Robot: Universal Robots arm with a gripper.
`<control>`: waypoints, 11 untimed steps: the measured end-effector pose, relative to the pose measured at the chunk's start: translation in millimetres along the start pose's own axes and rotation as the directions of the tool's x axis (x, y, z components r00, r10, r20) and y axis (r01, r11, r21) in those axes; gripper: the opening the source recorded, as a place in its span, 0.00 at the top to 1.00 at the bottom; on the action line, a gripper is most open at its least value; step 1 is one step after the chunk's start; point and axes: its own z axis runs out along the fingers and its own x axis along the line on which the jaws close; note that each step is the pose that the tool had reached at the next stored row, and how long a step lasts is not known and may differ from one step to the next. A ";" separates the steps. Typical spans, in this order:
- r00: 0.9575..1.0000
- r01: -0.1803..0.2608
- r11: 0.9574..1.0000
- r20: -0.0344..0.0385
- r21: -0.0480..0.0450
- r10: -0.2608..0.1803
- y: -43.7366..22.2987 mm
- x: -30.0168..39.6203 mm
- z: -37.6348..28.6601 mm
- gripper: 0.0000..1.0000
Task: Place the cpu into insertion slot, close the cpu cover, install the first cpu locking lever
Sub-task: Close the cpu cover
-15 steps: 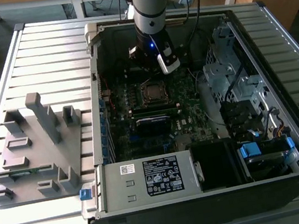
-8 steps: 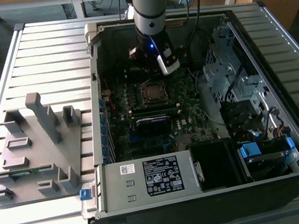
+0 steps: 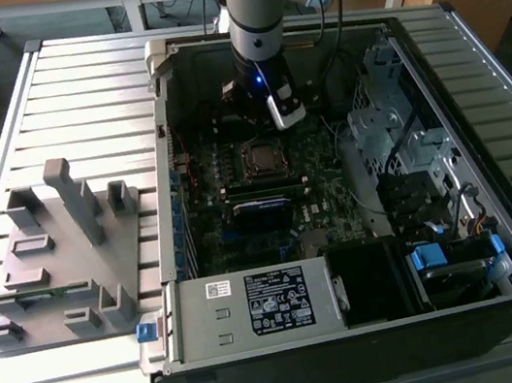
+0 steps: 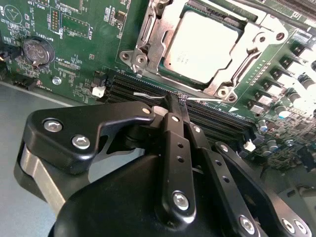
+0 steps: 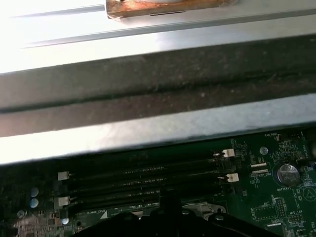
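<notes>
- Right now the cpu (image 4: 205,47) lies flat in the insertion slot (image 3: 244,160), dull metal face up. I judge the first step done.
- The cpu cover (image 4: 249,44) looks to be down. Its silvery frame lies around the chip's edges, and the chip shows through its window. I take the second step as done too.
- Left to do is the locking lever. A thin silvery rod (image 4: 143,94) shows just beside my fingertips in the second wrist view, and I take it for that lever. I cannot see it hooked down.
- My gripper (image 4: 177,101) has its fingers drawn together, tips over the memory slots (image 4: 217,121) just beside the socket. Whether the rod is pinched between them I cannot tell.
- In the exterior view the socket sits at six o'clock from my wrist, deep in the computer case (image 3: 358,332), with the memory slots at six o'clock of the socket.
- Being square, the chip has no real long axis. Its edges run true with the socket frame and, in the exterior view, square with the case walls. The rod runs along the length of the memory slots.
</notes>
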 end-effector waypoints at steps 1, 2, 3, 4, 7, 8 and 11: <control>1.000 -0.005 1.000 0.001 0.002 0.005 0.7 0.1 0.3 0.90; 1.000 -0.008 1.000 0.002 0.003 0.008 1.6 0.3 0.7 0.90; 1.000 -0.010 1.000 0.003 0.005 0.010 2.5 0.4 1.1 0.90; 1.000 -0.012 1.000 0.004 0.006 0.012 3.4 0.6 1.6 0.90; 1.000 -0.012 1.000 0.005 0.009 0.012 5.6 0.9 2.7 0.90; 1.000 -0.012 1.000 0.006 0.009 0.012 5.6 0.9 2.6 0.90; 1.000 -0.012 1.000 0.007 0.010 0.012 5.5 0.9 2.6 0.90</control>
